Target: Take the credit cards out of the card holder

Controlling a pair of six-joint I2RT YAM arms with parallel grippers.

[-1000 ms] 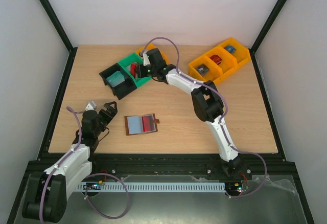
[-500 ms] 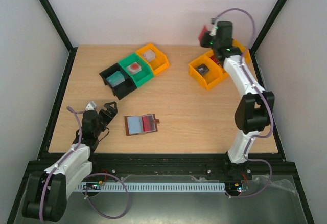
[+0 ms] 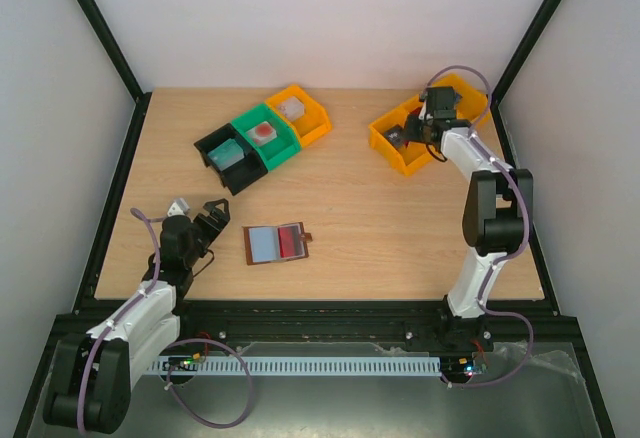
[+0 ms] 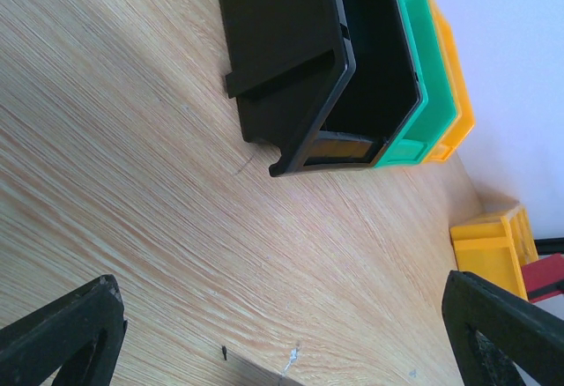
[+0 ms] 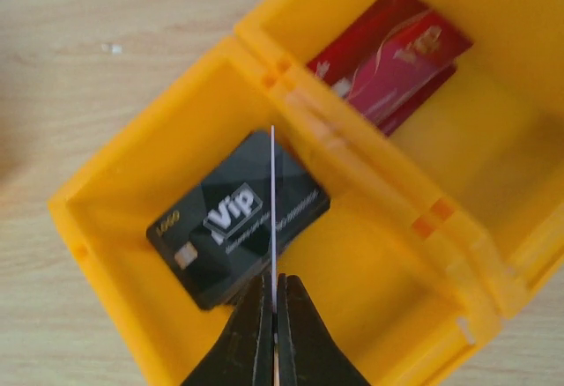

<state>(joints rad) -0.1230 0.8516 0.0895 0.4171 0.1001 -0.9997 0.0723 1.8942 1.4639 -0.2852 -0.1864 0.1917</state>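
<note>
Right gripper [image 5: 275,289] pinches a card [image 5: 273,201] edge-on over the yellow bin [image 5: 145,139]; left gripper [image 3: 205,213] gapes idle. Wallet [image 3: 277,244] lies open near it, red card [image 3: 291,241] inside. Risk: released card may snag the divider [image 5: 352,148]

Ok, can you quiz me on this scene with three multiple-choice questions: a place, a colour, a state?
1. The right hand is above: A the green bin, B the yellow bins, C the black bin.
2. The card lying flat below it is: A blue, B white, C black.
3. The card holder is: A open, B snapped shut, C standing upright.
B: yellow walls lie beneath it. C: it is a black VIP card. A: it lies spread, red card showing.
</note>
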